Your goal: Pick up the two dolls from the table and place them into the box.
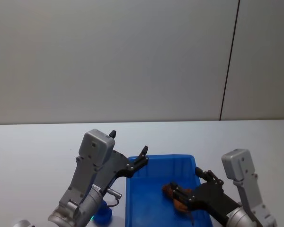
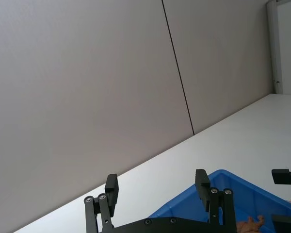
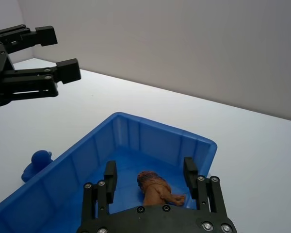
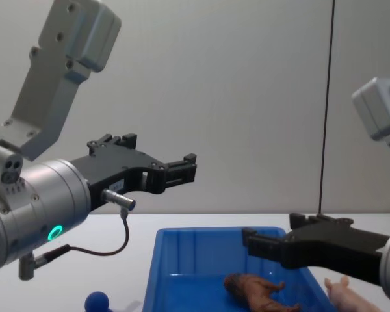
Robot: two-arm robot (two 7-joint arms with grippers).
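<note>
The shaggy brown doll (image 3: 155, 187) lies on its side on the floor of the blue box (image 3: 155, 141), also seen in the chest view (image 4: 253, 289). The pale pink doll (image 4: 344, 294) rests on the white table (image 1: 33, 151) just right of the box (image 4: 195, 244). My right gripper (image 3: 150, 172) hangs open above the brown doll, not touching it; it also shows over the box (image 1: 154, 170) in the head view (image 1: 191, 187). My left gripper (image 4: 190, 168) is open and empty, raised above the box's left far corner (image 1: 128, 143).
A small blue knob-shaped toy (image 3: 38, 161) sits on the table just left of the box, under my left arm (image 1: 103, 213). A grey wall with a dark vertical seam (image 1: 229, 61) stands behind the table.
</note>
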